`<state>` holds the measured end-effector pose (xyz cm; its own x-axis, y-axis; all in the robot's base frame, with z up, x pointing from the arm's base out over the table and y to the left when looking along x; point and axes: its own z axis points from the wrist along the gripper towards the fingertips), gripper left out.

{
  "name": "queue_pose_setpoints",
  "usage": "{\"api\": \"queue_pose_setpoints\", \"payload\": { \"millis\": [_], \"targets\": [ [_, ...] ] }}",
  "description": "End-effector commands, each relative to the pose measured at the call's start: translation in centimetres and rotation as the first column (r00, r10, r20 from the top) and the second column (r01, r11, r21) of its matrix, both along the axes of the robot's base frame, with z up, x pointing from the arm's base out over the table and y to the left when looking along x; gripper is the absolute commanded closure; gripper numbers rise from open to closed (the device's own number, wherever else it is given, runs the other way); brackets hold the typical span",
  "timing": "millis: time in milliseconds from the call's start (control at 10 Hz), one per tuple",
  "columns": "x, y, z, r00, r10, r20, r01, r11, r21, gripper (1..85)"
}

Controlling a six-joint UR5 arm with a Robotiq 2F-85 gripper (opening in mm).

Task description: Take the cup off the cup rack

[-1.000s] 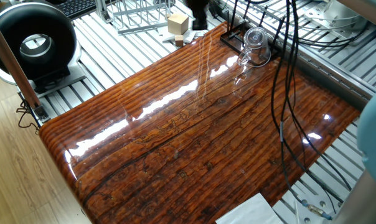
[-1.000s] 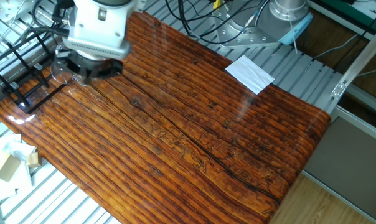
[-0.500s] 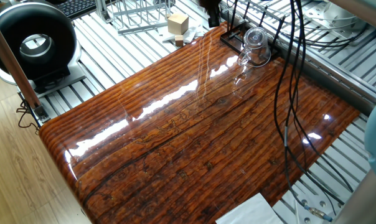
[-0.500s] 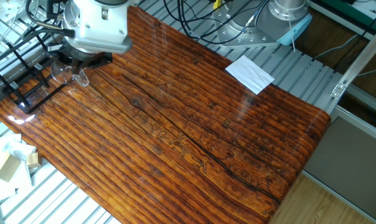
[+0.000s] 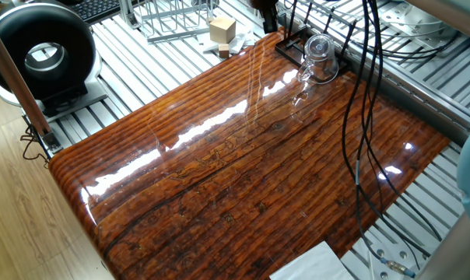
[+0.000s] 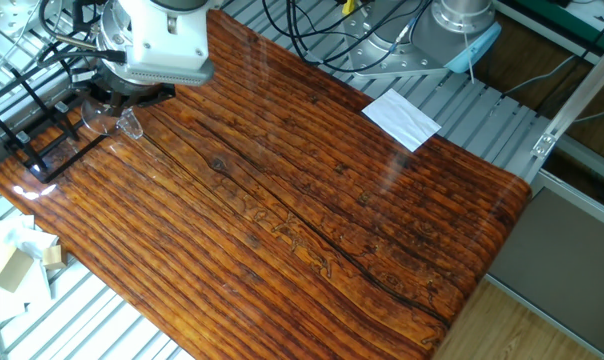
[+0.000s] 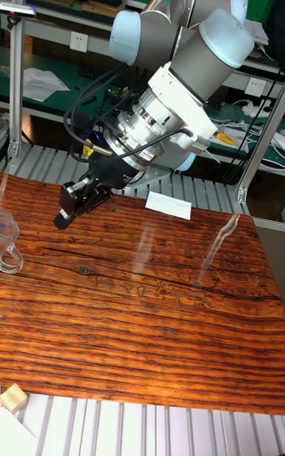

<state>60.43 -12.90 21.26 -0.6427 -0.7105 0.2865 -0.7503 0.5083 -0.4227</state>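
Since a second ago the gripper (image 7: 73, 207) has pulled back from over the cup (image 6: 104, 117) toward the worktop's (image 6: 312, 200) far edge, uncovering the glass; over the last half second almost nothing changes. The cup sits at the worktop's corner, right against the cup rack (image 6: 37, 120) — in one fixed view it appears tipped among the black rods, handle toward the wood. The gripper hangs above and beside it, apart from the glass; whether its fingers are spread I cannot tell. To do this step well, I judge it should come in low along the cup's side, close on the wall or handle clear of the rods, then lift straight off — the slick glass could slip.
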Motion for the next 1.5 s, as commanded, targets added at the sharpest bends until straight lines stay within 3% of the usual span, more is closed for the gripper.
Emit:
{"api": "queue_pose_setpoints", "payload": {
  "millis": [0, 200, 600, 1000, 1100, 1300, 1400],
  "targets": [
    [0.0, 0.3, -0.3, 1.0, -0.007, 0.004, 0.007, 1.0, 0.017, 84.7],
    [0.1, 0.4, -0.3, 1.0, -0.019, 0.013, 0.019, 0.999, 0.026, 84.7],
    [0.9, -0.2, 0.2, 0.999, 0.001, 0.041, -0.001, 1.0, -0.002, 84.7],
    [0.0, -0.1, -0.1, 1.0, 0.004, 0.009, -0.005, 1.0, 0.014, 84.7],
    [-0.2, 0.4, -0.3, 1.0, 0.003, -0.003, -0.003, 0.999, 0.035, 84.7],
    [-0.1, 0.5, 0.0, 1.0, -0.003, 0.001, 0.003, 0.999, 0.038, 84.7],
    [0.0, -0.1, 0.3, 1.0, 0.009, -0.001, -0.009, 1.0, 0.017, 84.7]
  ]
}}
